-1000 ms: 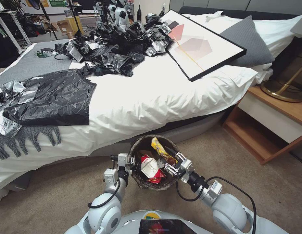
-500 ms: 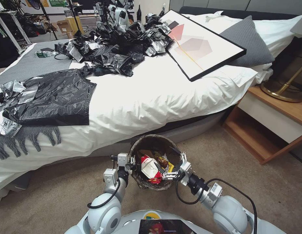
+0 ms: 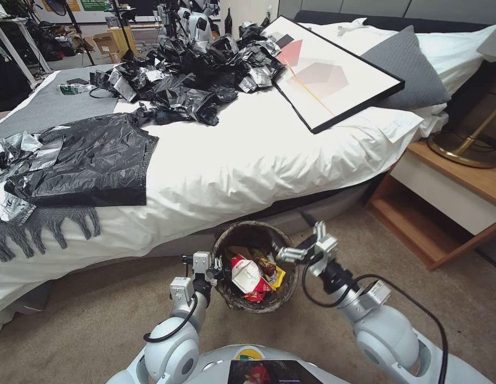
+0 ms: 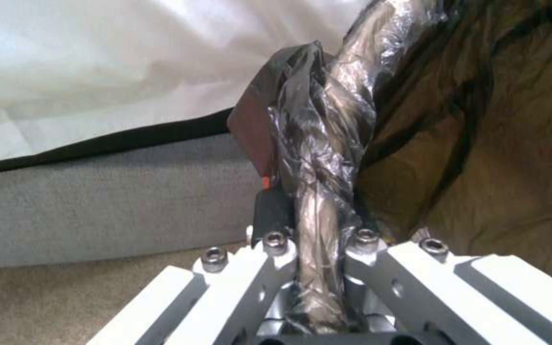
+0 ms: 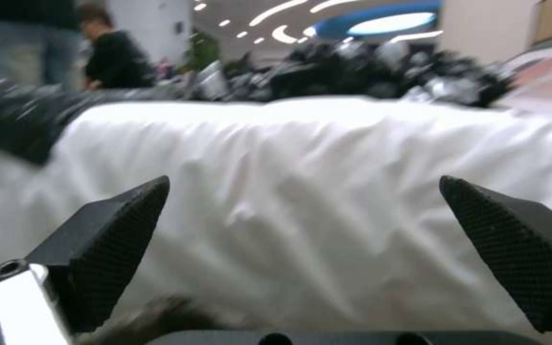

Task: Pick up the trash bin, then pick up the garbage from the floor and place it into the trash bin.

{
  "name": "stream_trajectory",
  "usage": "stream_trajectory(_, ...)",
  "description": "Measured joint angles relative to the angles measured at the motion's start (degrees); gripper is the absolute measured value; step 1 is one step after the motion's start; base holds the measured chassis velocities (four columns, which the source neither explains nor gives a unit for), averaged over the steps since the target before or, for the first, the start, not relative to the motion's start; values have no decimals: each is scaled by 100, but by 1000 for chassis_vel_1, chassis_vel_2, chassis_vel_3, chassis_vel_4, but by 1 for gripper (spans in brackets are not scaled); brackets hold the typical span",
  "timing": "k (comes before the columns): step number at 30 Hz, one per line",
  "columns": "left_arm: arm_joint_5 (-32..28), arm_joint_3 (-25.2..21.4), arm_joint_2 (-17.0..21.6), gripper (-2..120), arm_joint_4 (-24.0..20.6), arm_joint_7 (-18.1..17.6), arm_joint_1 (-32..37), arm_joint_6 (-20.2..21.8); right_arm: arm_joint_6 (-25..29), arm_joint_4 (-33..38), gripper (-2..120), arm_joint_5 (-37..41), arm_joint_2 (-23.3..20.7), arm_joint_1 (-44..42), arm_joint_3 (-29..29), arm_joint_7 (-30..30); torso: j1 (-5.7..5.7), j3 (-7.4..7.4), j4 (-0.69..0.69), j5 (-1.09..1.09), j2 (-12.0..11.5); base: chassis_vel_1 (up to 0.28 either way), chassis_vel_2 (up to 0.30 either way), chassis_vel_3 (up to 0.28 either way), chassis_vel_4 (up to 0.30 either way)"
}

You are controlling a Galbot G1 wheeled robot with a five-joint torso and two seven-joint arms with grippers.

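Note:
The trash bin (image 3: 232, 301), a small round tub with a dark liner over its rim, hangs above the carpet in front of the bed. My left gripper (image 3: 217, 265) is shut on its left rim; the left wrist view shows the left gripper (image 4: 317, 225) clamped on the crinkled liner-covered rim (image 4: 333, 134). Inside the bin lies garbage: a crushed red-and-white paper carton (image 3: 246, 274) and a yellow snack wrapper (image 3: 276, 276). My right gripper (image 3: 298, 238) stands open and empty just above the bin's right rim. In the right wrist view the right gripper (image 5: 304, 206) faces the white bedsheet, with its black fingertips (image 5: 126, 220) spread wide.
The bed (image 3: 248, 154) fills the space ahead, carrying crumpled black plastic bags (image 3: 194, 69), a flat black bag (image 3: 93, 160), a framed picture (image 3: 333, 74) and a grey pillow (image 3: 405, 66). A wooden nightstand (image 3: 445, 197) with a brass lamp base (image 3: 464, 149) stands at the right. Beige carpet (image 3: 98, 320) lies around me.
The yellow wrapper left my right gripper and dropped into the bin. The right gripper opened, then rose and pulled back to the bin's right rim. The left arm and bin stayed still.

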Motion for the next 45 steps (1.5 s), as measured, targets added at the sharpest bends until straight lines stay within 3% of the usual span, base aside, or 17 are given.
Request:
stream_trajectory(8, 0, -26, 18, 2, -29, 5, 33, -6, -425, 394, 100, -140, 477, -441, 1056, 820, 0, 0, -2, -1, 0, 0, 0, 0, 0)
stream_trajectory(16, 24, -69, 37, 2, -57, 13, 83, -34, -925, 295, 100, -1067, 1223, -920, 1862, 1514, 0, 0, -1, 0, 0, 0, 0, 0, 0)
stream_trajectory(30, 121, -133, 29, 2, -171, 10, 301, -80, -484, -480, 100, -2166, 2624, -1192, 1556, 1581, 0, 0, 1, 0, 0, 0, 0, 0, 0)
stream_trajectory(45, 20, -125, 41, 2, -325, -37, 461, -28, -376, -653, 100, -2264, 2687, -1130, 1494, 1584, 0, 0, 0, 0, 0, 0, 0, 0, 0)
